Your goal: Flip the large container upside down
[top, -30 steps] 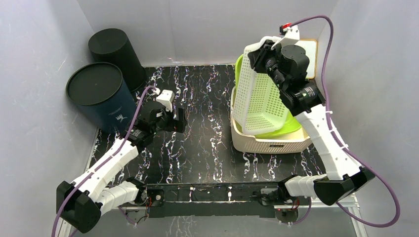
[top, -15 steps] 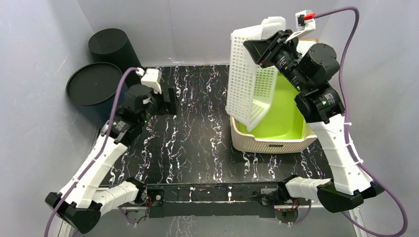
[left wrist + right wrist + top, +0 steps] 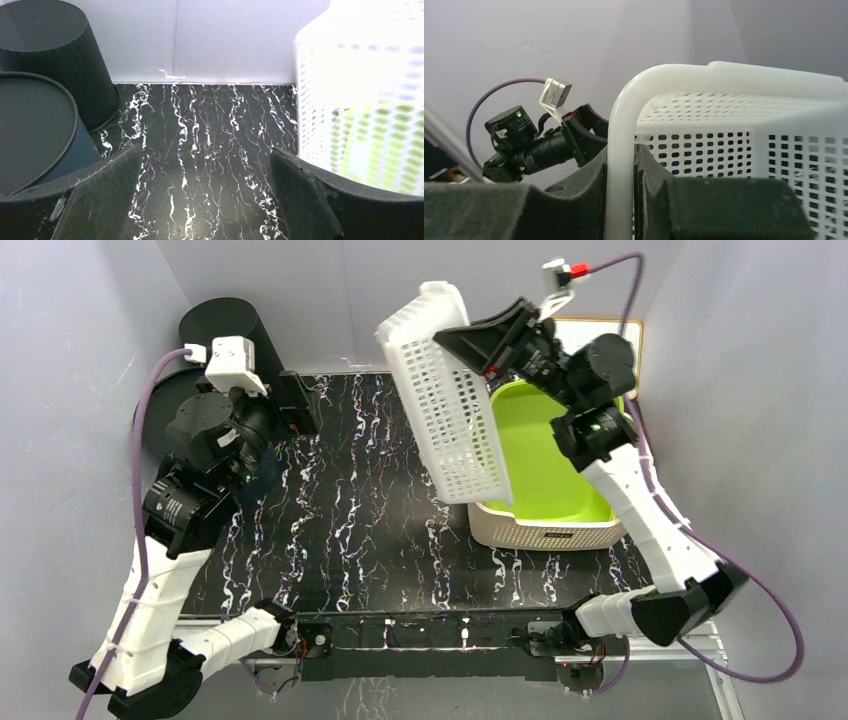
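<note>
White perforated basket (image 3: 445, 400) held aloft and steeply tilted, lower end at the left edge of the beige bin (image 3: 545, 532), contact there impossible to judge. Rigid plastic, grid of small holes, smooth rounded rim.

Far left: black ribbed tub (image 3: 220, 325), upturned, against the back wall. Just beside it, a dark blue cylinder (image 3: 30, 130) with a flat black top, largely hidden behind the left arm from overhead but plain from the left wrist. Left arm reared up tall, left gripper (image 3: 205, 200) spread wide and holding nothing, aimed across the black, white-veined tabletop (image 3: 370, 520) toward the basket.

Right side: glossy lime green basin (image 3: 550, 460) nested in the bin, glimpsed through the mesh from the left wrist. Right arm stretched up and back, wrist folded leftward. Right gripper (image 3: 621, 175) clamped on the basket's rim. From overhead, only a black wedge meeting the mesh; from the right wrist, pads (image 3: 591, 185) pressed either side of the rim bar.
</note>
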